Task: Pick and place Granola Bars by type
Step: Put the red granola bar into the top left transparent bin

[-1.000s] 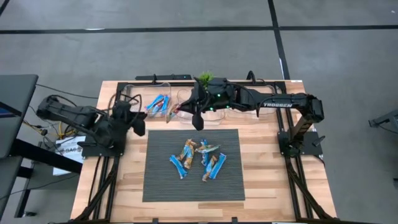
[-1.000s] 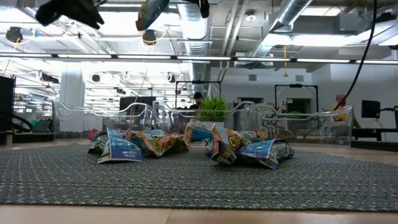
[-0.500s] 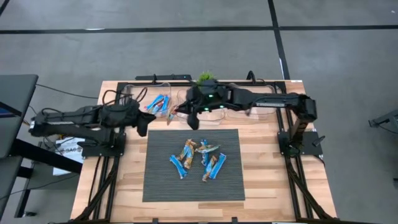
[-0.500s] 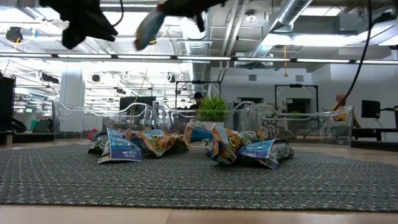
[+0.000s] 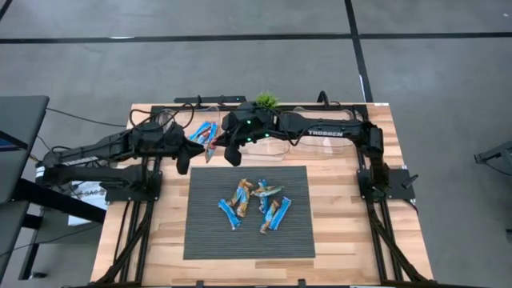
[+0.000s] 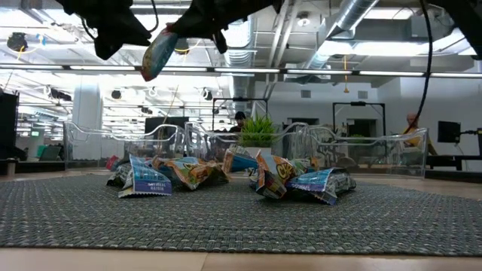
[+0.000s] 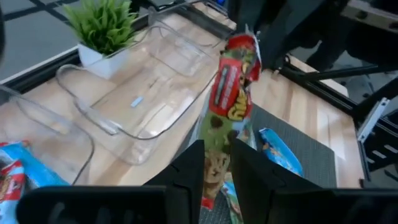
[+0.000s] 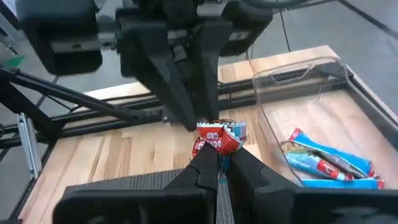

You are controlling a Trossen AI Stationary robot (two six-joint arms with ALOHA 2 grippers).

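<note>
Right gripper is pinching a red/tan bar shut-tight in mid-air; left gripper is just short of it, fingers nearly shut — prob. a handoff, w/ blue bars binned already.

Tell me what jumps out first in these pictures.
A red-and-tan granola bar hangs in mid-air between both arms: the right gripper pinches one end while the left gripper nears the other. Below, a heap of bars sits on the dark mat, and blue bars lie in a clear bin.
</note>
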